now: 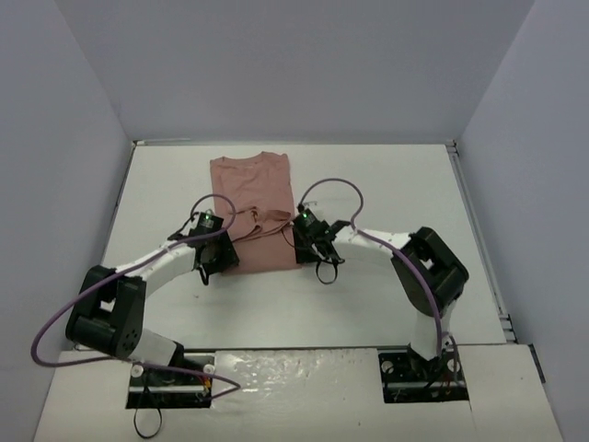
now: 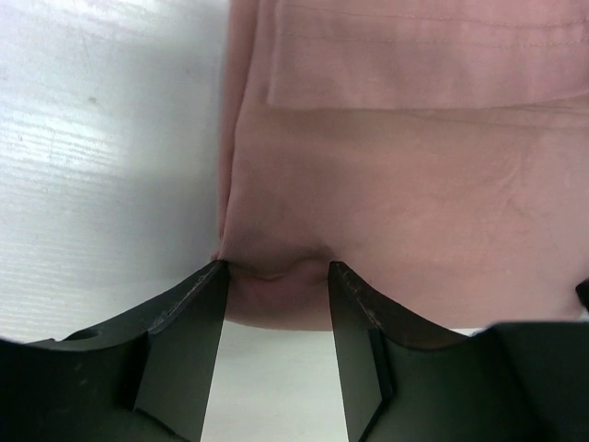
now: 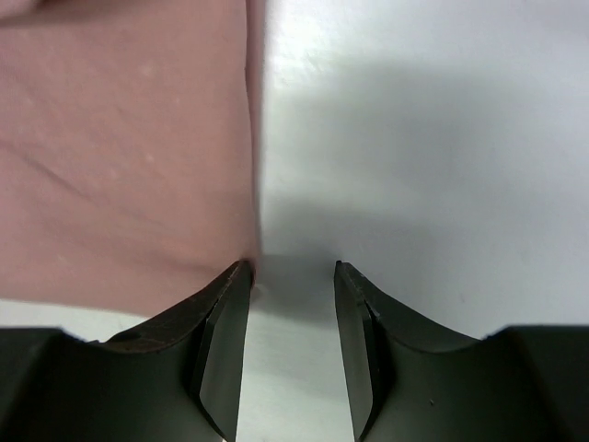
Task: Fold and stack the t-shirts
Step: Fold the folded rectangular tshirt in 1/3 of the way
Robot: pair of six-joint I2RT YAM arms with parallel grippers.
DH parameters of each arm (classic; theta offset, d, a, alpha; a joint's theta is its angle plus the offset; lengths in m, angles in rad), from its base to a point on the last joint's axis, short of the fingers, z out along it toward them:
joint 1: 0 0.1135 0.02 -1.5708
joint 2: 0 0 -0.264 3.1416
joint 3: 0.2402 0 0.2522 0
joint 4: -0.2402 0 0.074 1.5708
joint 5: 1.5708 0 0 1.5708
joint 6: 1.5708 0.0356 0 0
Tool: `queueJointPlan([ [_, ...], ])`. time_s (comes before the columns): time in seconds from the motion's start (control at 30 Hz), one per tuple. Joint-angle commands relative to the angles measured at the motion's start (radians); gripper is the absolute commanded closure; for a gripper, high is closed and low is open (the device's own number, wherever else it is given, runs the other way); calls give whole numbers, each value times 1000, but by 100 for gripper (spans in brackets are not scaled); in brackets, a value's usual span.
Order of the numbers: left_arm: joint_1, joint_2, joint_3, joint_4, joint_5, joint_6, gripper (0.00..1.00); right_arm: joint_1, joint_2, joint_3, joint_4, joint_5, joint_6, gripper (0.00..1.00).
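Black gripper fingers point(image 2: 189, 313) fill the bottom of the left wrist view, standing apart with a small raised pucker of the pink t-shirt point(image 2: 396, 203) between their tips at the near hem. Neither finger has pressed the cloth flat, so the left gripper point(image 2: 276, 267) is apart, not clamped. A folded-over flap with a stitched edge lies across the shirt further from the camera. In the right wrist view the right gripper point(image 3: 293, 267) is also apart: the finger at the picture's left touches the near corner of the t-shirt point(image 3: 120, 147), while bare white counter point(image 3: 414, 138) shows between the two fingers. From above, the t-shirt point(image 1: 248, 184) lies on the counter point(image 1: 386, 184) as a narrow upright rectangle, slightly left of centre and toward the far side, with creased cloth across its middle. The left gripper point(image 1: 219, 250) sits at its near left edge and the right gripper point(image 1: 308, 250) at its near right edge. Purple cables point(image 1: 55, 322) loop along both arms. Grey walls point(image 1: 304, 64) enclose the counter.
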Motion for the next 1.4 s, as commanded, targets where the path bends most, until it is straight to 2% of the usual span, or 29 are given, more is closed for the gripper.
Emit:
queueJointPlan([
  [0.0, -29, -39, -91, -83, -2, -50, 56, 52, -99, -188, -123, 45, 89, 61],
  [0.1, -65, -127, -130, -134, -7, -70, 56, 98, -222, -269, -131, 23, 158, 61],
  [0.23, -83, -217, -156, -195, -23, -72, 56, 150, -289, -259, -157, 10, 163, 62],
  [0.33, -82, -280, -123, -266, -57, -50, 56, 154, -309, -162, -201, 45, 104, 62],
  [0.43, -78, -334, -75, -310, -97, -46, 55, 144, -295, -19, -239, 102, -60, 61],
  [0.6, -74, -360, -10, -334, -122, -34, 54, 73, -210, 188, -246, 64, -207, 60],
  [0.73, -73, -308, 58, -317, -122, 40, 54, 28, -127, 280, -247, 12, -252, 60],
  [0.87, -73, -203, 141, -257, -31, 94, 54, -16, -72, 316, -246, -17, -256, 60],
  [1.1, -73, -44, 198, -193, 58, 109, 54, -45, -99, 243, -245, -14, -244, 60],
  [1.37, -73, 64, 225, -124, 53, 63, 54, -61, -160, 157, -243, 11, -232, 60],
])
